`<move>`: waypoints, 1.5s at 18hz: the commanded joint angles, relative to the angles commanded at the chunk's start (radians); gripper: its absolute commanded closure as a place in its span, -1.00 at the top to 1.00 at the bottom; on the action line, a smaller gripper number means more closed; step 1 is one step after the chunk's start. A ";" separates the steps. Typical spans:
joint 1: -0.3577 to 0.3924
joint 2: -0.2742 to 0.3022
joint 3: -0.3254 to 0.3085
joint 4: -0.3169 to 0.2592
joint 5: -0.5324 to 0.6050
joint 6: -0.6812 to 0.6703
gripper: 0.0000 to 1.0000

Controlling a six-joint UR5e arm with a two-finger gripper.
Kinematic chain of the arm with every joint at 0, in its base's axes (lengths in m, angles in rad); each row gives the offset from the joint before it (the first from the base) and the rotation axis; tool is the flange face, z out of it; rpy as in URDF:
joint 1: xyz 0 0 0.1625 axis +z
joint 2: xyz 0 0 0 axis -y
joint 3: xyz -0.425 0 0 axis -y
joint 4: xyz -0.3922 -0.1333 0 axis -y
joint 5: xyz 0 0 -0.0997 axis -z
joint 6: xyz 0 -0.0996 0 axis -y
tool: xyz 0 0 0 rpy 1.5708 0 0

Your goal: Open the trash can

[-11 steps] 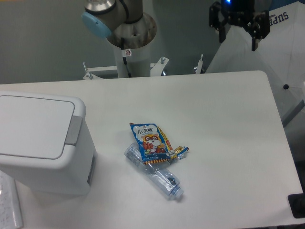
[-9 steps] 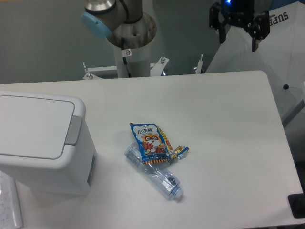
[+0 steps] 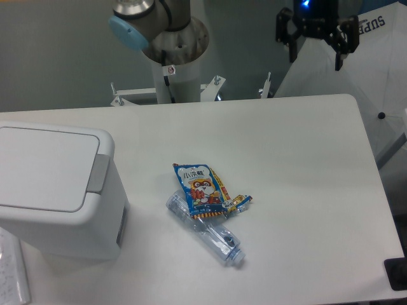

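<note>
The trash can (image 3: 54,190) is a large white boxy bin at the table's left edge. Its flat lid is down, with a grey push tab (image 3: 97,173) on the right side. My gripper (image 3: 316,56) hangs high at the top right, above the table's far edge and far from the bin. Its two black fingers (image 3: 294,46) point down and stand apart, open, with nothing between them.
A blue snack packet (image 3: 203,189) lies mid-table, partly over a clear plastic bottle (image 3: 213,234). The arm's base column (image 3: 173,63) stands behind the table. A white object (image 3: 13,273) pokes in at bottom left, a dark one (image 3: 397,273) at bottom right.
The gripper is still at the top right. The bin, packet and bottle stay where they were.
</note>
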 joint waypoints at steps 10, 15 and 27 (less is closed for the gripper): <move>-0.077 0.003 -0.023 0.014 -0.199 -0.449 1.00; -0.207 -0.028 -0.017 0.034 -0.239 -0.733 1.00; -0.454 -0.161 -0.005 0.369 -0.255 -1.259 1.00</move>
